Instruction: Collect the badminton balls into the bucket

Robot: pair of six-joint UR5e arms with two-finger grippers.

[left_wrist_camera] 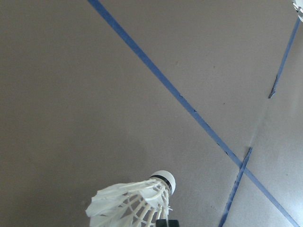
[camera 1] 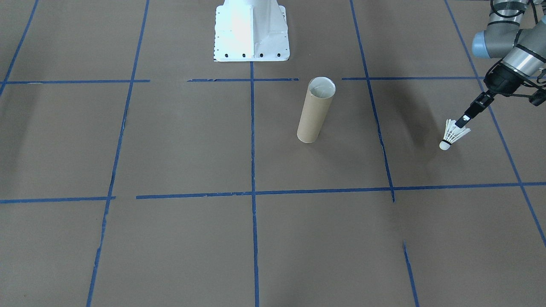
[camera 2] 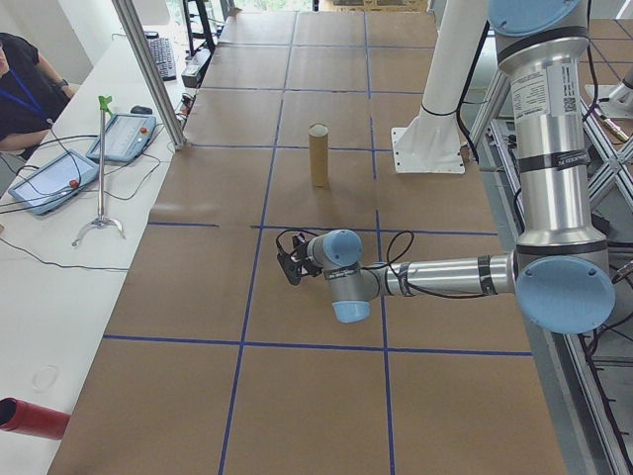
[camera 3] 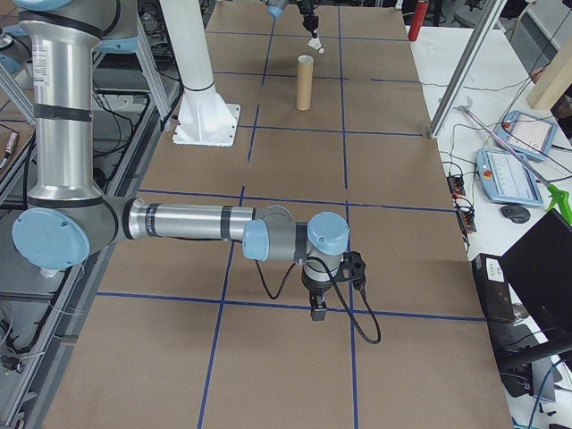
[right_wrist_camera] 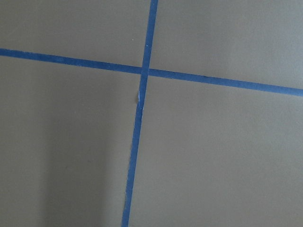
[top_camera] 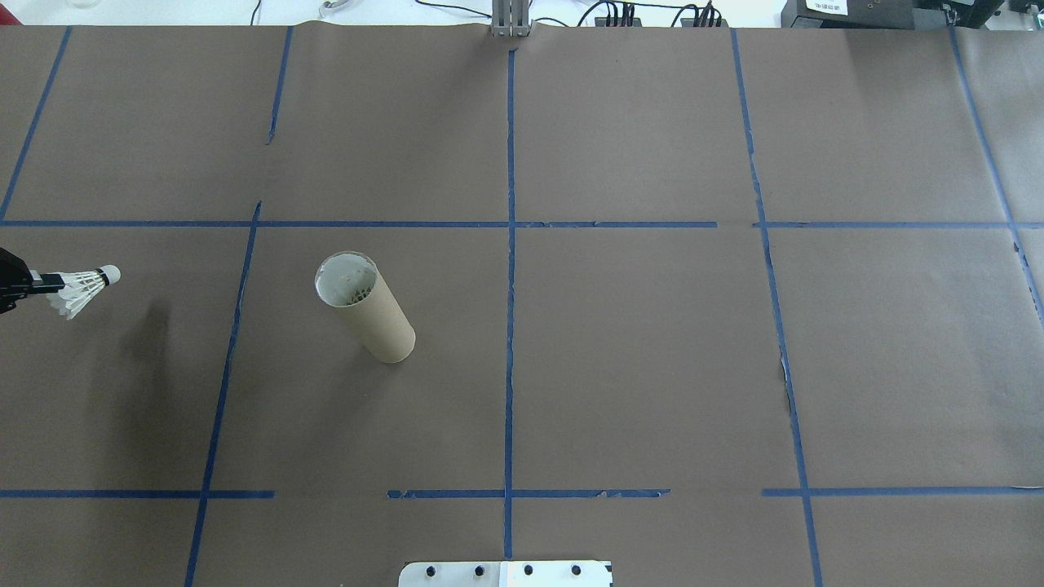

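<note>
1. The shuttlecock (camera 1: 453, 135) is held up off the table by the left gripper (camera 1: 462, 123), pinched at the feather skirt with the cork tip pointing down and away from the arm. That's clearest in the front-facing view.
2. In the overhead view only the fingertip end of that gripper is caught at the left edge, and the shuttlecock looks like it's lying sideways, cork toward the tube (top_camera: 364, 306).
3. The tube is seen standing upright, mouth open, pale inside visible from above. It's well apart from the shuttlecock, across a blue tape line (top_camera: 235, 326).
4. The left wrist camera gets the feathers and dark band up close, with brown paper (left_wrist_camera: 94, 94) below. The tube isn't caught there.
5. The right gripper (camera 3: 317, 308) is only seen in the right-side view, pointing down near the table. Whether its jaws are wide or narrow can't be told.
6. A white pedestal base (camera 1: 251, 32) is seen behind the tube.
</note>
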